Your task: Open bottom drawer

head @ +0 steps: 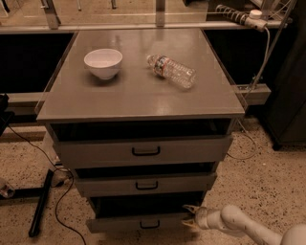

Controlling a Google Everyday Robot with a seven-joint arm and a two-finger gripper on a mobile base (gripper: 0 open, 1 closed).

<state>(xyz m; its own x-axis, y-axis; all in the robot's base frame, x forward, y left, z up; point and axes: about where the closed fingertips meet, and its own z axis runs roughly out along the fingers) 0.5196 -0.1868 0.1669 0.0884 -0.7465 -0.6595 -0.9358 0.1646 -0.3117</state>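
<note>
Sitting right of flat grey bottom drawer [138, 223]: rounded white gripper [187, 216].

One camera looks down from above and in front of the cabinet [143, 91], fairly near, facing its drawer fronts; the gripper [189, 216] sits at the cabinet's bottom right corner.

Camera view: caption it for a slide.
Claw at the bottom drawer's right end; bowl and bottle on the cabinet top.

lab | metal cabinet [138, 95], power strip [237, 14] | end effector [190, 216] beside bottom drawer [117, 224]
</note>
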